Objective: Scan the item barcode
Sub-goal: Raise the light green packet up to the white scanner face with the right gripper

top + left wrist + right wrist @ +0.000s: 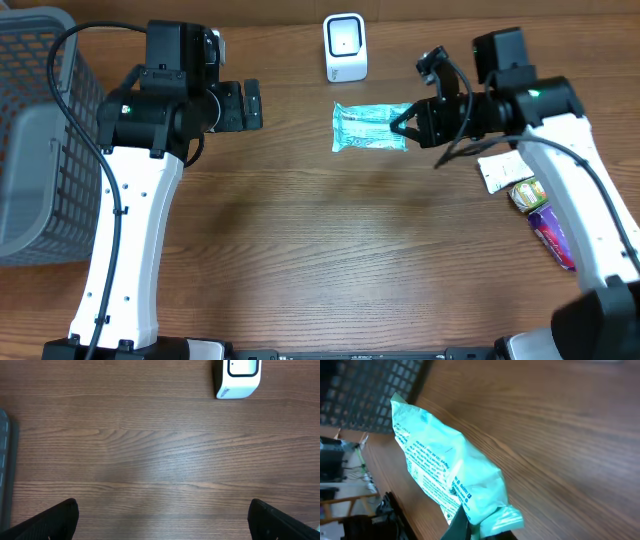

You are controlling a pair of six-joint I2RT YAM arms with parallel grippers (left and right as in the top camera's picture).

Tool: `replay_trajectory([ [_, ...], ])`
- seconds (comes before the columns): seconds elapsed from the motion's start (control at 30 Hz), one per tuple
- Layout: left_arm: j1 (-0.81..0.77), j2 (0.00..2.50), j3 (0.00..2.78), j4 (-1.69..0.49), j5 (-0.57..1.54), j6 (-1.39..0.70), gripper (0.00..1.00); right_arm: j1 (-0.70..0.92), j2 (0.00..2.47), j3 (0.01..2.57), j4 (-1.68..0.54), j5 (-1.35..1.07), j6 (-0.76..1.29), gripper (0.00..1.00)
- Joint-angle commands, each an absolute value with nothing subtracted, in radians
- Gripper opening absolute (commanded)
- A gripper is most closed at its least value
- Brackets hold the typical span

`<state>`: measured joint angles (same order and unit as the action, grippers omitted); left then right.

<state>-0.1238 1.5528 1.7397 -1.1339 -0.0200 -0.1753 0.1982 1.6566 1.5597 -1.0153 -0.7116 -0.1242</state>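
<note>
Pinched the teal packet by its crimped end in the right gripper, just short of the white scanner, bare wood between. Hung the left gripper spread wide over the table, well to the left of the packet. Noted a grey basket far left; a white sachet, a yellow-green pack and a purple pack under the right arm.

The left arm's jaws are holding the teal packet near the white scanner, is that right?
Not quite. The right arm's jaws, not the left's, hold the teal packet near the white scanner; the overhead view shows it.
</note>
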Motion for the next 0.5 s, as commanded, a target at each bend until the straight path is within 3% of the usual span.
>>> replay_trajectory([
  [0.0,-0.125,1.563,1.736,-1.133,-0.026,-0.153,1.00,0.199,1.612,1.580,-1.016,-0.735,-0.162,0.04],
  [0.13,-0.125,1.563,1.736,-1.133,-0.027,-0.153,1.00,0.199,1.605,1.580,-1.016,-0.715,-0.081,0.04],
  [0.27,-0.125,1.563,1.736,-1.133,-0.027,-0.153,1.00,0.213,1.605,1.602,-1.038,-0.476,0.120,0.04],
  [0.47,-0.125,1.563,1.736,-1.133,-0.027,-0.153,1.00,0.265,1.652,1.828,-1.145,-0.146,0.215,0.04],
])
